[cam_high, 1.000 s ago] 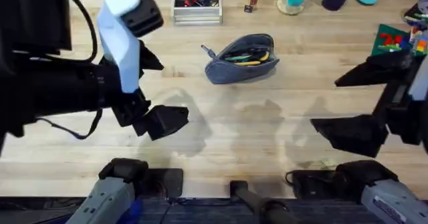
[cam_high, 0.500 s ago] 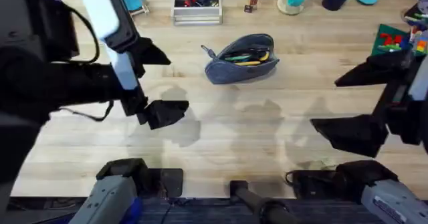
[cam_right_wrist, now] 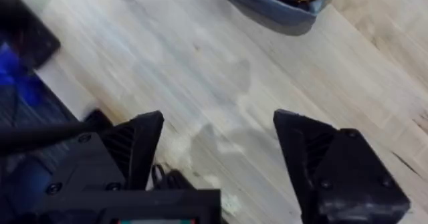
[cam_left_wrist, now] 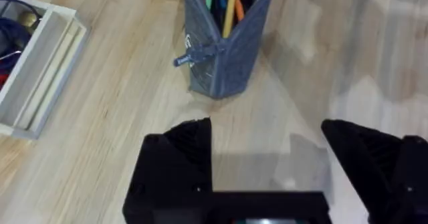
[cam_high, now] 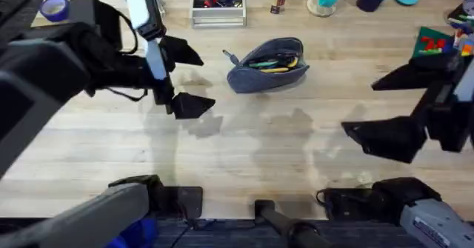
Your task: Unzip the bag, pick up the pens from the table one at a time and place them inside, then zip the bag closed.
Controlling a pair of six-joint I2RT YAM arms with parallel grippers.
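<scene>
**Bag open with pens inside, both grippers spread and empty**

Overhead: bag (cam_high: 268,64) sits upper centre of the table (cam_high: 244,152), unzipped, pens (cam_high: 275,61) inside, pull tab sticking out at its left end. Left gripper (cam_high: 185,78) is left of the bag, fingers apart, holding nothing. Right gripper (cam_high: 396,107) at right edge, fingers apart, empty. White tray (cam_high: 218,9) at top centre behind the bag; colourful clutter in upper right corner; tape roll (cam_high: 54,8) upper left.

Left wrist: bag (cam_left_wrist: 227,50) top centre, orange and green pens (cam_left_wrist: 231,3) poking out, white tray (cam_left_wrist: 37,70) at left. Bare wood between fingers.

Right wrist: bag (cam_right_wrist: 277,0) at top edge, fingers spread over bare table (cam_right_wrist: 221,83).
</scene>
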